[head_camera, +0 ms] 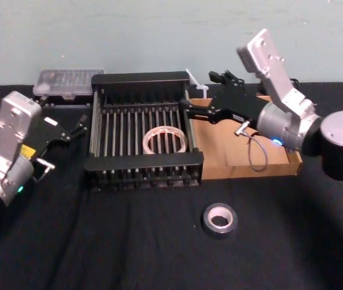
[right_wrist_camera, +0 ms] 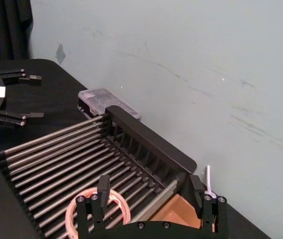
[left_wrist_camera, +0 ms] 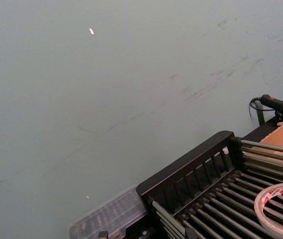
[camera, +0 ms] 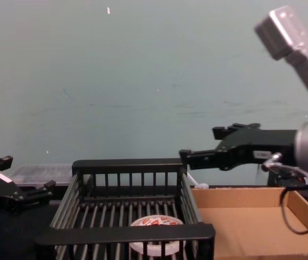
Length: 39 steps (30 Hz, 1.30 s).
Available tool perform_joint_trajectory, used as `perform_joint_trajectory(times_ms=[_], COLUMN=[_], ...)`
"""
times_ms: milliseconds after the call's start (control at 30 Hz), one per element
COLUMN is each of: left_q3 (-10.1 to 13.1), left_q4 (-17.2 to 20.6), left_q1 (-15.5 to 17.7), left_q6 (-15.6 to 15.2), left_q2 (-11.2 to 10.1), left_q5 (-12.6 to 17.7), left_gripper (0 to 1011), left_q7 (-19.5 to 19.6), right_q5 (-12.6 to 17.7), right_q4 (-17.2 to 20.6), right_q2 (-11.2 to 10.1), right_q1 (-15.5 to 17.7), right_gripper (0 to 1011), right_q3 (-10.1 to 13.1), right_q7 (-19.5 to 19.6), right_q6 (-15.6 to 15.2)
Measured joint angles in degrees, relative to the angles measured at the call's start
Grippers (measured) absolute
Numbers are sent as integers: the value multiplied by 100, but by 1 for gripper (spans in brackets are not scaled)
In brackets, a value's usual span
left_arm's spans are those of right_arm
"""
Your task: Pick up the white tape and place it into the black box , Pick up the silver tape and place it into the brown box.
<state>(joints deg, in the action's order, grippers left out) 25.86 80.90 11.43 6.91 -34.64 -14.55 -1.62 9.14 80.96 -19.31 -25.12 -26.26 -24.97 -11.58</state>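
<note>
The white tape lies flat on the slatted floor of the black box, toward its right side. On the black cloth in front of the boxes, the silver tape lies alone. The brown box sits against the crate's right side. My right gripper hovers open and empty over the crate's right rim, above the white roll. Left of the crate, my left gripper rests open and empty.
A clear plastic case stands behind the crate's back left corner, against the pale wall. A thin cable loop hangs from my right wrist over the cardboard tray. Black cloth covers the table around the silver roll.
</note>
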Motion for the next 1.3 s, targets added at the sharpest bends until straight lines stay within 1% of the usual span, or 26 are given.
perform_joint_trajectory(times_ms=[133, 167, 267, 367, 500, 533, 567, 600, 700, 733, 800, 833, 933, 1067, 1167, 1300], left_q3=[0, 0, 0, 0, 0, 0, 0, 0, 0, 0, 0, 0, 0, 0, 0, 0], left_q4=[0, 0, 0, 0, 0, 0, 0, 0, 0, 0, 0, 0, 0, 0, 0, 0], left_q1=[0, 0, 0, 1, 0, 0, 0, 0, 0, 0, 0, 0, 0, 0, 0, 0], left_q6=[0, 0, 0, 0, 0, 0, 0, 0, 0, 0, 0, 0, 0, 0, 0, 0], left_q2=[0, 0, 0, 0, 0, 0, 0, 0, 0, 0, 0, 0, 0, 0, 0, 0], left_q5=[0, 0, 0, 0, 0, 0, 0, 0, 0, 0, 0, 0, 0, 0, 0, 0], left_gripper=[1001, 1001, 1001, 1001, 1001, 1001, 1001, 1001, 1001, 1002, 1001, 1001, 1001, 1001, 1001, 1001], left_q7=[0, 0, 0, 0, 0, 0, 0, 0, 0, 0, 0, 0, 0, 0, 0, 0], right_q5=[95, 135, 185, 278, 374, 416, 435, 484, 563, 616, 670, 727, 834, 938, 980, 1082], right_q4=[325, 467, 669, 1014, 1272, 1394, 1439, 1545, 1692, 1779, 1844, 1905, 1996, 2067, 2081, 2072], right_q2=[-234, -348, -528, -839, -1067, -1169, -1209, -1302, -1436, -1519, -1588, -1670, -1797, -1939, -1999, -2064], right_q1=[212, 315, 474, 772, 1031, 1154, 1208, 1331, 1510, 1622, 1714, 1816, 1968, 2095, 2125, 2132], right_gripper=[1002, 1002, 1002, 1002, 1002, 1002, 1002, 1002, 1002, 1002, 1002, 1002, 1002, 1002, 1002, 1002], right_q3=[107, 150, 204, 292, 360, 390, 403, 426, 466, 491, 509, 520, 528, 498, 460, 377], right_q7=[-63, -103, -159, -245, -305, -327, -337, -356, -384, -398, -416, -441, -484, -542, -574, -603], right_q6=[-70, -97, -131, -163, -171, -172, -172, -173, -181, -198, -222, -256, -328, -422, -483, -644])
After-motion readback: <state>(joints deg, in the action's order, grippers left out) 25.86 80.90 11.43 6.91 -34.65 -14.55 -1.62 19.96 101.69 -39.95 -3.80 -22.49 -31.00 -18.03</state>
